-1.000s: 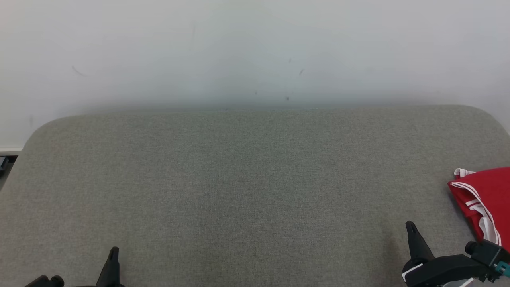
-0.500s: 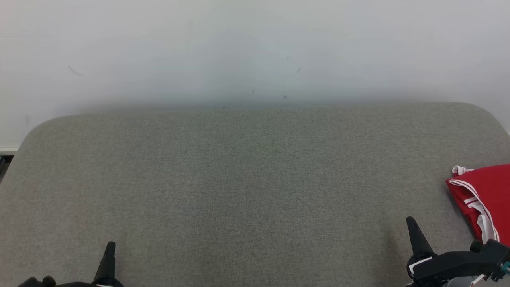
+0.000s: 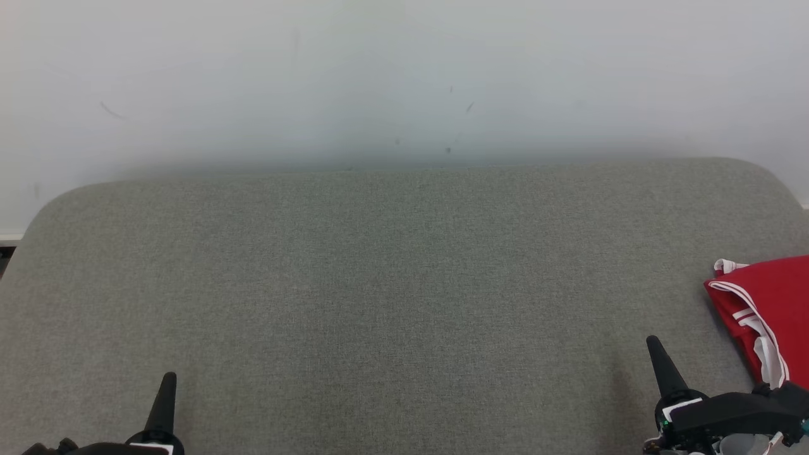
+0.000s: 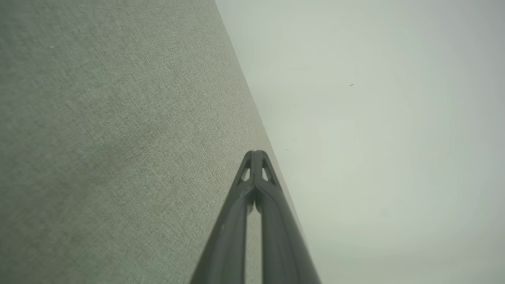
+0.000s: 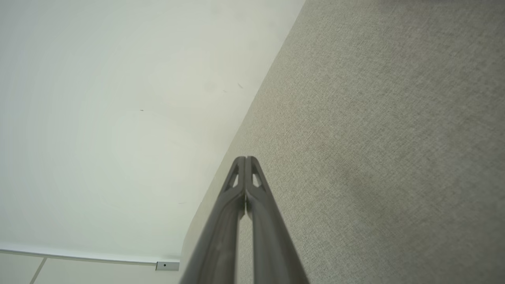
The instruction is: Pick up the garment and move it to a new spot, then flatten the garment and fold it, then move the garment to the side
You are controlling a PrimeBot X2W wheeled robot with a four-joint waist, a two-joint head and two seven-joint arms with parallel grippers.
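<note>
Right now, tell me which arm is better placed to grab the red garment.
Right. The red garment lies at the right edge of the grey cushion, just beyond the right claw. The left claw sits across the whole cushion. Both claws are shut, so the right must open first.

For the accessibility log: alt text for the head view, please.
A red garment with white trim lies at the right edge of a grey padded surface against a white wall. The left pincer and right pincer point up from the bottom corners, both empty.
</note>
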